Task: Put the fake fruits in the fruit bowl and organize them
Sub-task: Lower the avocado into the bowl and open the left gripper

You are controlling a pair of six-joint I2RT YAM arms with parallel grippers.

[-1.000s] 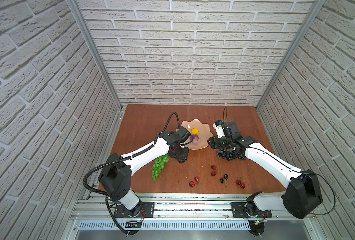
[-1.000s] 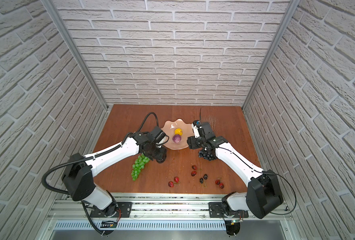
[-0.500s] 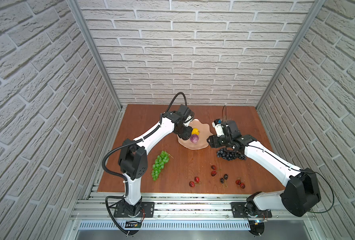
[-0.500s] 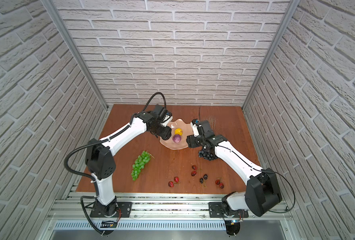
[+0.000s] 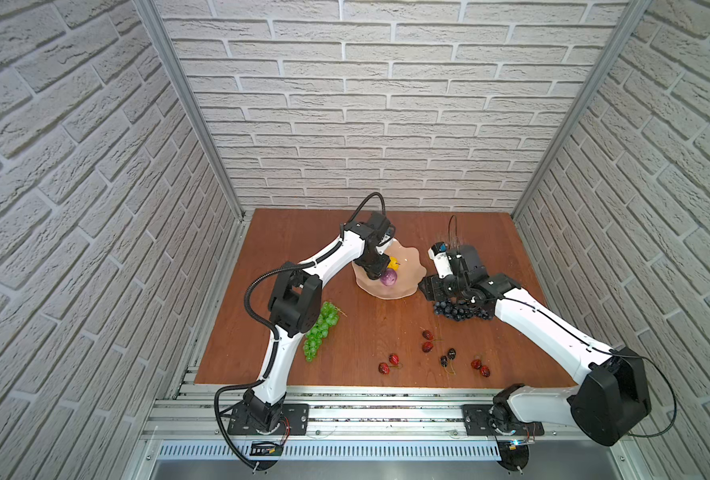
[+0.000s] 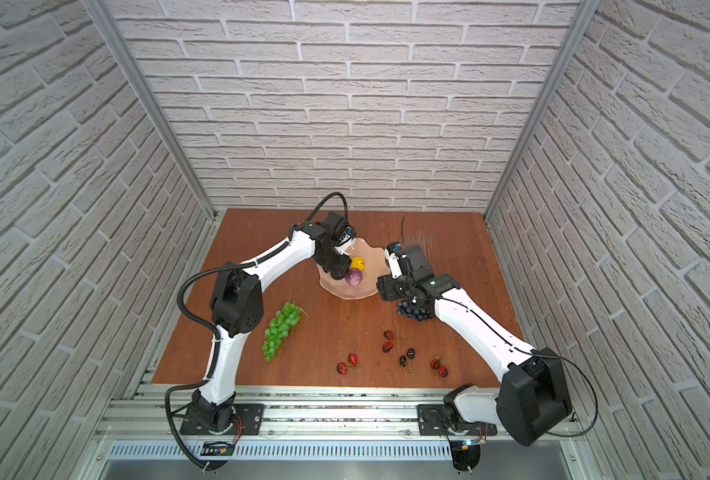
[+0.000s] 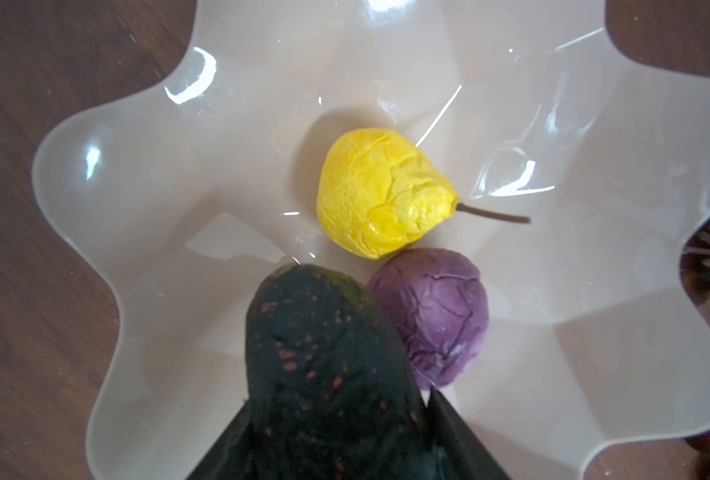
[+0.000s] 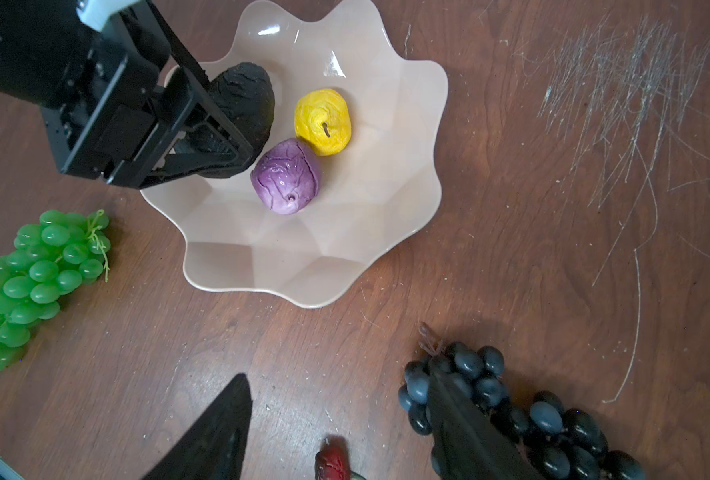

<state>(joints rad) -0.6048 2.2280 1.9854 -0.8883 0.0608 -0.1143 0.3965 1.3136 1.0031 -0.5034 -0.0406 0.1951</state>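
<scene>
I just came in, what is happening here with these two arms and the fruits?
The left gripper holds the avocado in its jaws over the bowl, next to the yellow fruit and the purple fruit that already lie inside. The right gripper hangs with jaws open at the dark grapes on the table, gripping nothing. The green grapes and the cherries lie on the table, not yet in the bowl.

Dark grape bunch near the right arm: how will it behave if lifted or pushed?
Probably floppy: the dark grape bunch is many small berries on a thin stem, so it may sag when lifted. Pushed, it would likely drag and deform, not roll, lying sprawled flat on the wooden table. Glossy berries may slip in the jaws.
</scene>
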